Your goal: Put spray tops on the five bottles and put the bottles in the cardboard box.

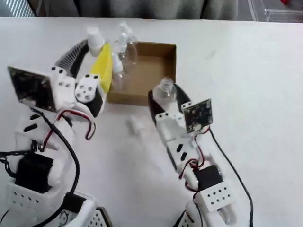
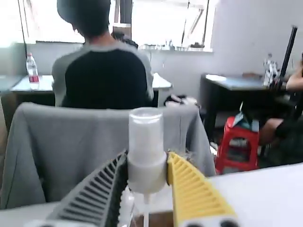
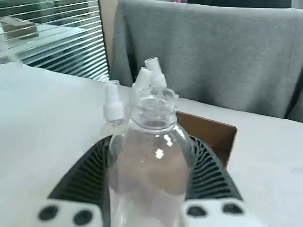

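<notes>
Your left gripper (image 2: 147, 160) pinches one white plastic spray top (image 2: 146, 132); your right gripper (image 3: 150, 144) clamps one clear, round, uncapped bottle (image 3: 149, 179). Three capped bottles (image 3: 112, 108) sit at the brown cardboard box (image 1: 151, 66).

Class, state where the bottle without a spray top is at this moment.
In the high view the uncapped bottle stands upright in the right pincer, by the near right corner of the cardboard box.

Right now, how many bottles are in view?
4. An uncapped bottle is in the right gripper; three capped bottles are in the cardboard box. The left gripper may hide more.
</notes>
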